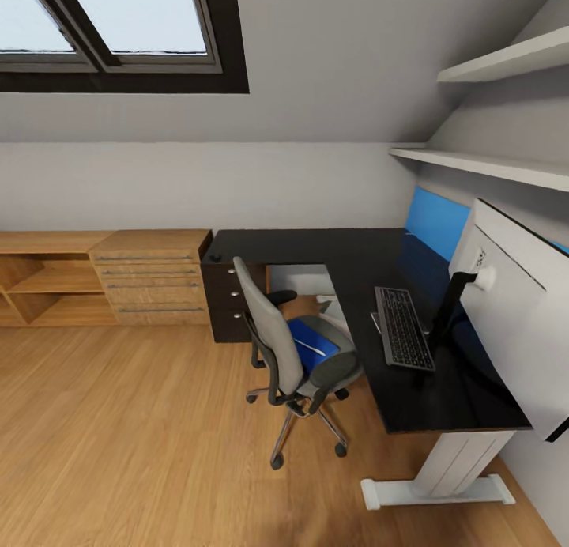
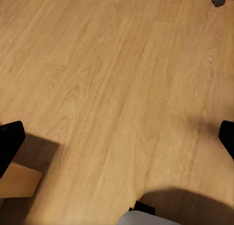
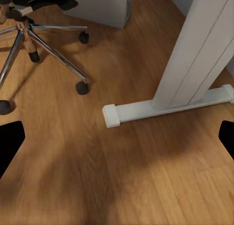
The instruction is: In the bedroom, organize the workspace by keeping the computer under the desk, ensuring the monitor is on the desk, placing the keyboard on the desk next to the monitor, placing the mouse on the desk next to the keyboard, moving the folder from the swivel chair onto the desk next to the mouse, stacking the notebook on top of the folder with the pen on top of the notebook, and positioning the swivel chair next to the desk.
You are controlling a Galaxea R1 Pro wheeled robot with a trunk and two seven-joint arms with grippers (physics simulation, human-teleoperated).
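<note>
Folder (image 1: 310, 345), bright blue, lay on the seat of the swivel chair (image 1: 296, 349) in the head view. Closest of all was the light wood plank floor (image 1: 126, 444). The left gripper (image 2: 117, 142) hung over bare planks, its jaws set wide apart with only dark tips showing at the two edges of the left wrist view; nothing was between them and nothing touched them. The right gripper (image 3: 117, 142) was the same story: jaws spread wide, empty, over the floor near the white foot of the desk leg (image 3: 195, 64). In the right wrist view the chair's chrome star base (image 3: 44, 49) with its black castors stood just beside that foot.

Next out, the chair stood on the floor at the inner corner of the L-shaped black desk (image 1: 348, 250), its grey back on the left and its seat facing the desk. On the desk's right wing lay the keyboard (image 1: 404, 327), flat, near the front edge. Just to the right of it stood the monitor (image 1: 514, 310), seen from its white back, on a black stand resting on the desk.

Farther along, under the desk, a pale grey box showed behind the chair, likely the computer (image 1: 304, 280). A light wood drawer unit (image 1: 150, 278) sat against the wall just left of the desk. A blue wall panel (image 1: 436, 219), white shelves (image 1: 490, 164) and a skylight window (image 1: 118, 33) closed off the far side.
</note>
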